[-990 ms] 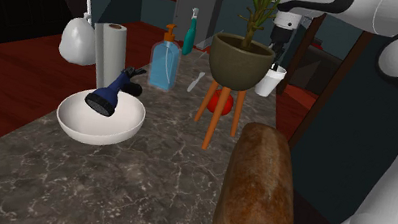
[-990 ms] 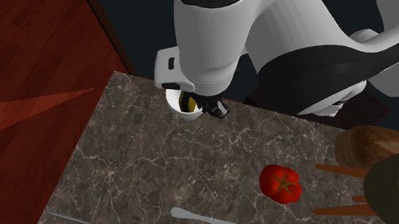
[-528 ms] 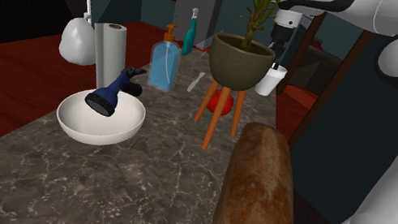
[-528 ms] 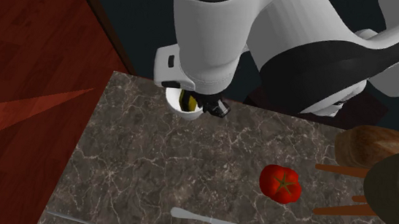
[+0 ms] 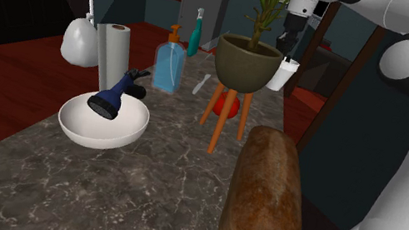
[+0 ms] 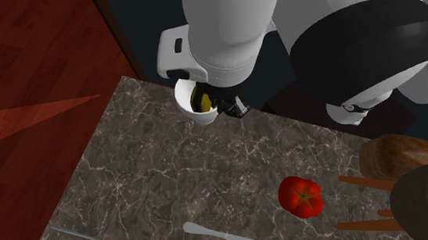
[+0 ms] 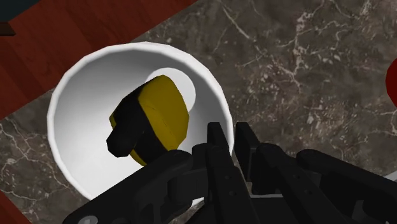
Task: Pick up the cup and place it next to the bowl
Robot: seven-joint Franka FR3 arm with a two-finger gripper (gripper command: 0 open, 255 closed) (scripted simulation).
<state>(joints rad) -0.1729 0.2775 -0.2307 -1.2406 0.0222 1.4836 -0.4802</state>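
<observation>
Dark marble counter, red wood floor; tool clamped on white cup rim

You see a countertop of dark stone, like marble, with pale veins and a slight sheen. The cup and the bowl look smooth, matt white. The bread loaf has a rough brown crust. The floor is reddish wood. The soap bottle seems clear blue plastic. The gripper is matt black.
</observation>
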